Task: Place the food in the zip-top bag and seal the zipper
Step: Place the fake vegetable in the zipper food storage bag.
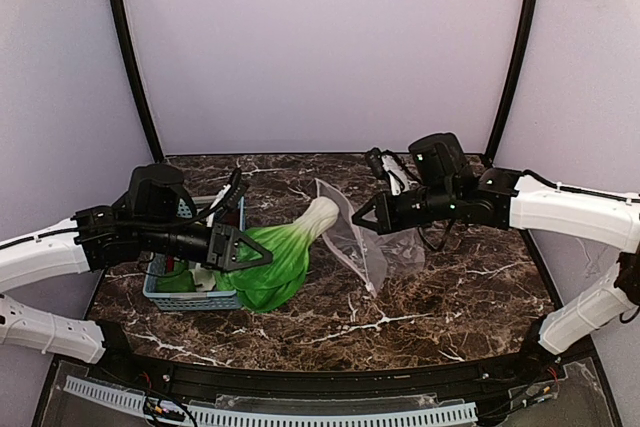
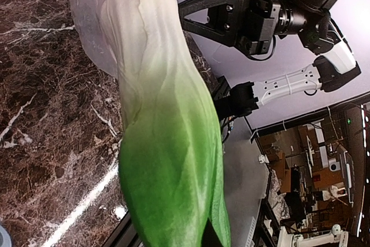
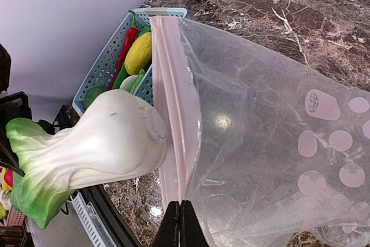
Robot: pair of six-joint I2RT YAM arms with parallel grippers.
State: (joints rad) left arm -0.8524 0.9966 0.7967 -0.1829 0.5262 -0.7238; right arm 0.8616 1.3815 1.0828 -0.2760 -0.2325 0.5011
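1. While the left gripper (image 1: 258,253) is clamped on the leafy end of the green leafy bunch (image 1: 285,259), the bunch sticks out ahead of it, up off the table (image 1: 450,297), white stalk end fwd.
2. Stalk end points at the zip-top bag (image 1: 372,247), right at its mouth edge. It's touching the zipper (image 3: 171,102) or just short of it, can't tell which.
3. On the other side, the right gripper (image 3: 180,224) has its fingers pressed together w/ the bag's mouth edge pinched btw them, right by the pink zipper strip. Bag is held up at that pinch, and in the wrist view the strip runs straight away from the gripper.
4. Bunch lies btw the two grippers, its leafy half by the right end of the light blue basket (image 1: 190,299).
5. Rest of the food sits in the basket, well apart from the right gripper: red chilli (image 3: 125,41), yellow oval piece (image 3: 139,53), green pieces beside them.
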